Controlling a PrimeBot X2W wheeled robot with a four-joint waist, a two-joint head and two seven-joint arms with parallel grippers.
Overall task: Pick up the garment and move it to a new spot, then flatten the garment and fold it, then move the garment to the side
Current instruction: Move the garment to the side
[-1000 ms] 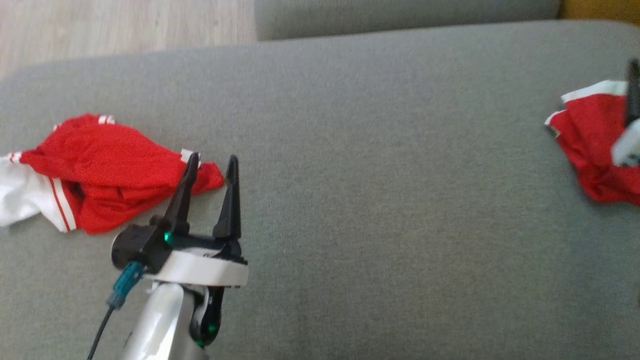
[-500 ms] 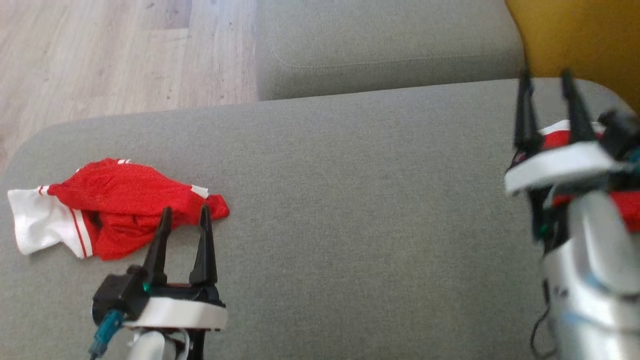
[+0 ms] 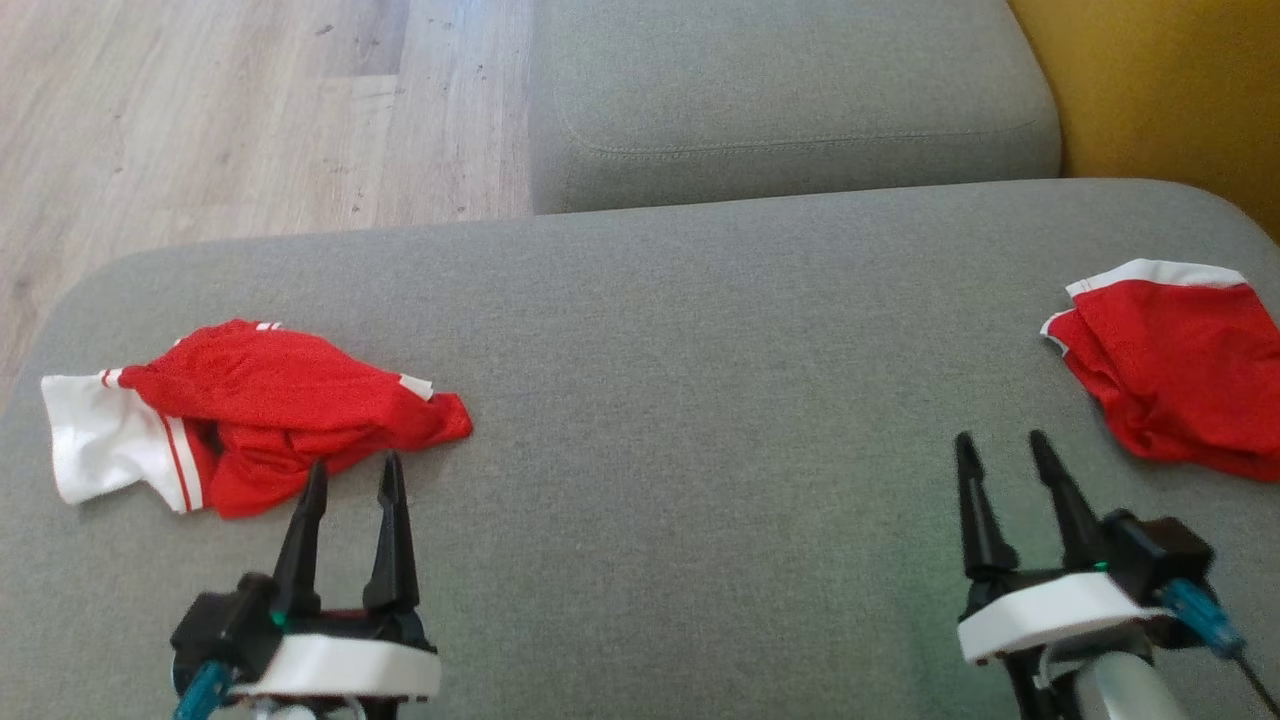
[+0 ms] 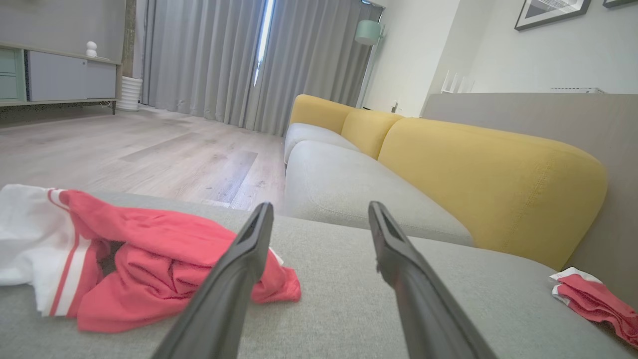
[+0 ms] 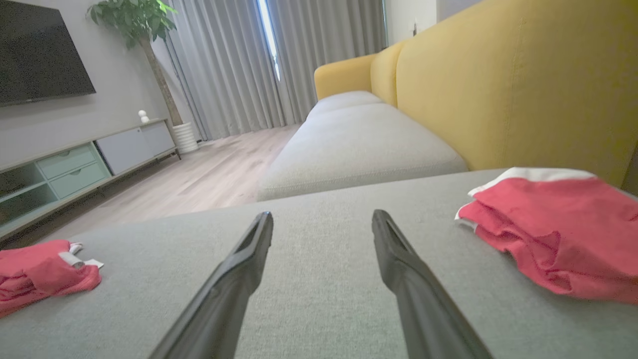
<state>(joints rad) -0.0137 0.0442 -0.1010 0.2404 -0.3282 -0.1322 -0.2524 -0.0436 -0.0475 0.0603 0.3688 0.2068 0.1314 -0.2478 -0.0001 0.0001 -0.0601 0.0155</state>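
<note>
A crumpled red garment [image 3: 260, 400] with a white sleeve lies at the left of the grey seat cushion [image 3: 700, 400]. My left gripper [image 3: 355, 468] stands open just in front of its near edge, not touching it. The left wrist view has this garment [image 4: 149, 259] left of the open left gripper [image 4: 320, 207]. A second red garment [image 3: 1170, 385] with white trim lies folded at the far right. My right gripper [image 3: 1002, 440] is open and empty, apart from it at its front left. In the right wrist view the folded garment [image 5: 558, 234] lies right of the right gripper [image 5: 322, 214].
A second grey cushion [image 3: 790, 90] adjoins the far edge. The yellow backrest [image 3: 1160, 90] rises at the right. Wooden floor [image 3: 200, 110] lies beyond the cushion's rounded left and far edges. The middle of the seat between the two garments is bare fabric.
The head camera has tilted, shifting the whole picture. My right gripper has drawn back off the folded garment to in front of it. My left gripper has pulled back slightly from the crumpled one.
</note>
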